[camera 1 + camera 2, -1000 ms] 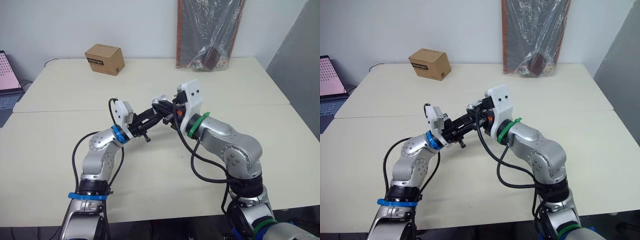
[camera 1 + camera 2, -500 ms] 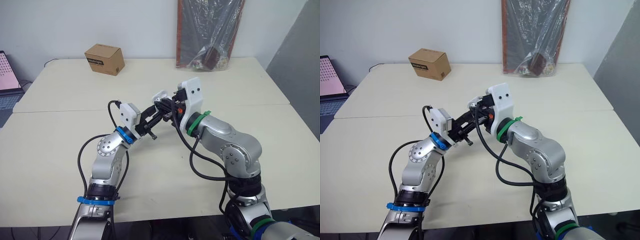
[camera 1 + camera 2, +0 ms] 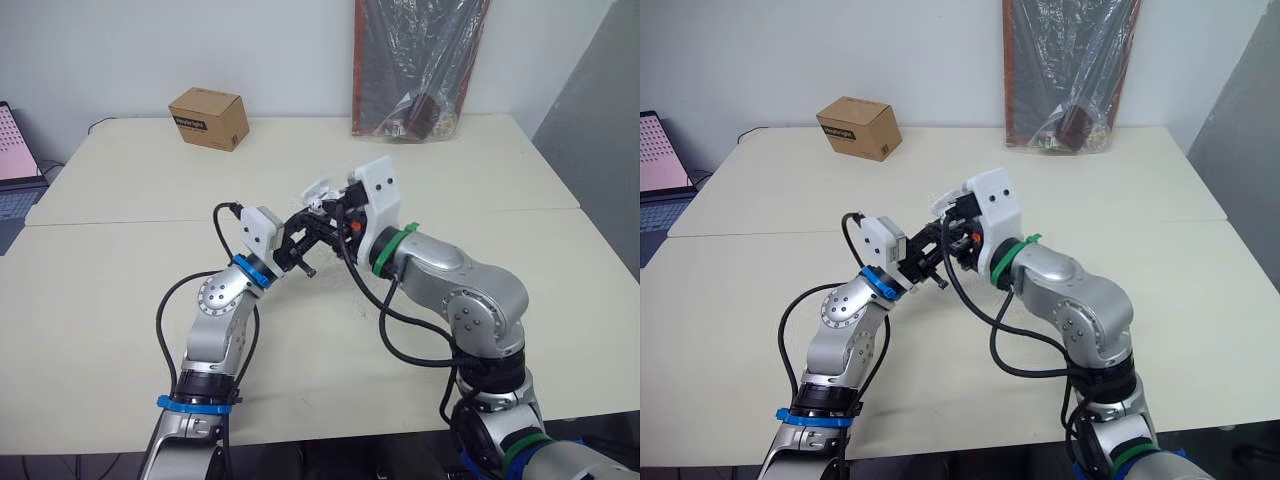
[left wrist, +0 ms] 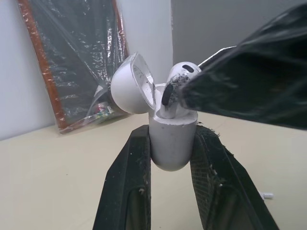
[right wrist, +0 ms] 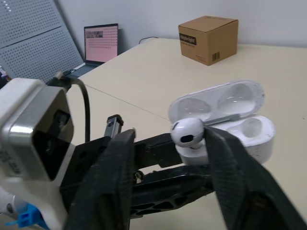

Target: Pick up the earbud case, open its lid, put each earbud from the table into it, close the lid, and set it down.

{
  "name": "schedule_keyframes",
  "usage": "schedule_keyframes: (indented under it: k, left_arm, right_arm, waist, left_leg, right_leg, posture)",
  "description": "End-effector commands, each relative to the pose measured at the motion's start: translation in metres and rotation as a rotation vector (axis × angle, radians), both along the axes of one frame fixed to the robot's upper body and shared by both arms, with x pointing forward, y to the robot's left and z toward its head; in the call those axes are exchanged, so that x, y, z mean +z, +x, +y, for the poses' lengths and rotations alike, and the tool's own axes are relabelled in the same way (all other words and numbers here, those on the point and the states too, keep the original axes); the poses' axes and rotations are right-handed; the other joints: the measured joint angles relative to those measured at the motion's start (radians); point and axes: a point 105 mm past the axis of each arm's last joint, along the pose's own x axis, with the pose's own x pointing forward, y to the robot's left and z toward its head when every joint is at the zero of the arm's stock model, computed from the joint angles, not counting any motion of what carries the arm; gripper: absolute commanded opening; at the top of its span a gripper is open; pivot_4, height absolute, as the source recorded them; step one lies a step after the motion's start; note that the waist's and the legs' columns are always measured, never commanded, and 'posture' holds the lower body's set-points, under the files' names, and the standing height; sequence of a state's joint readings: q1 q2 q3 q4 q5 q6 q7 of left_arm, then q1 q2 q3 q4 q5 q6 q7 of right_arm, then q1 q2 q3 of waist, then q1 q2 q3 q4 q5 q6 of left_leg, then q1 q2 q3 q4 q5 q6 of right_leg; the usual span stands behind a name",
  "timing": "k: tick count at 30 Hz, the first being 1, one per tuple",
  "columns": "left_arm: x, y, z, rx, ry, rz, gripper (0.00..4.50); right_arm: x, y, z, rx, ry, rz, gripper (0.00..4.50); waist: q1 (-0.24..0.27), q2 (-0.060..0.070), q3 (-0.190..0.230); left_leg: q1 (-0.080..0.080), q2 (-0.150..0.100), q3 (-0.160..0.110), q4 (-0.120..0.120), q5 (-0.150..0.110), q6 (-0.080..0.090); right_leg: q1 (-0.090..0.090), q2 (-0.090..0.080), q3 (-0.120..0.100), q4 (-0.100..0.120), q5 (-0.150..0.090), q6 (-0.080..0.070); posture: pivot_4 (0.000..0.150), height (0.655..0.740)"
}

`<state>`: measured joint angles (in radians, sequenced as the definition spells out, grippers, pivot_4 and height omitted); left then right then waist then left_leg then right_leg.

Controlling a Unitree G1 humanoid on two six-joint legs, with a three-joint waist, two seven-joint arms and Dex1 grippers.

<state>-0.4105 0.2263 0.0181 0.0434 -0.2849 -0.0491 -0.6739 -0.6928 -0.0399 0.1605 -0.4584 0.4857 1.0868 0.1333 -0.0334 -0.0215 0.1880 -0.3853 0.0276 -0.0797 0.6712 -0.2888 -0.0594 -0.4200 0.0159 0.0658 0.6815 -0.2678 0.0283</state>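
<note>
Over the middle of the table (image 3: pixel 120 290), in the head views, I see my left gripper (image 3: pixel 297 243) and my right gripper (image 3: pixel 335 215) close together up in the air. From the left wrist, the left one squeezes the earbud case (image 4: pixel 170 143) from both sides, its lid (image 4: pixel 129 91) flipped up. One earbud (image 4: pixel 181 72) sticks halfway out of the case. From the right wrist, my right fingers (image 5: pixel 112 177) stand spread, one touching that earbud.

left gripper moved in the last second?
Yes. The left gripper, shut on the earbud case, shifted slightly toward the robot's right, farther from the cardboard box.
</note>
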Motion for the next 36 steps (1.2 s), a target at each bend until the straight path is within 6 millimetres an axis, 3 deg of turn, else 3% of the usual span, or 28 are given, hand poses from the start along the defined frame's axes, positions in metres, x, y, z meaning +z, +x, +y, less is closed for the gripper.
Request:
schedule_keyframes:
  k: [1, 16, 27, 36]
  left_arm:
    - [0.041, -0.016, -0.004, -0.043, -0.043, -0.161, 0.75]
    - [0.031, -0.019, -0.004, -0.092, -0.025, -0.084, 0.75]
    - [0.019, -0.02, 0.016, -0.247, 0.008, 0.067, 0.75]
    - [0.009, -0.024, 0.032, -0.361, 0.066, 0.206, 0.75]
  right_arm:
    - [-0.004, 0.004, -0.007, -0.03, -0.018, -0.011, 2.87]
    - [0.016, 0.006, -0.015, -0.043, 0.061, -0.1, 2.87]
    - [0.029, -0.033, -0.038, 0.203, 0.046, -0.162, 2.87]
    - [0.016, -0.01, -0.078, 0.052, -0.083, -0.133, 2.87]
  waist:
    - [0.0, 0.0, 0.0]
    - [0.0, 0.0, 0.0]
    - [-0.001, 0.0, 0.0]
    - [-0.001, 0.0, 0.0]
  left_leg:
    - [0.0, 0.0, 0.0, 0.0, 0.0, 0.0]
    - [0.001, 0.0, 0.0, -0.002, 0.0, 0.0]
    - [0.001, 0.0, 0.0, -0.006, 0.0, 0.0]
    - [0.002, 0.0, 0.001, -0.006, 0.0, 0.0]
  right_leg:
    - [0.0, 0.0, 0.0, 0.0, 0.0, 0.0]
    - [0.0, 0.0, 0.0, -0.001, 0.0, 0.0]
    - [-0.001, 0.0, 0.0, -0.001, 0.0, 0.0]
    - [0.0, 0.0, 0.0, -0.002, 0.0, 0.0]
  posture:
    - [0.15, 0.74]
    - [0.15, 0.74]
    - [0.15, 0.74]
    - [0.15, 0.74]
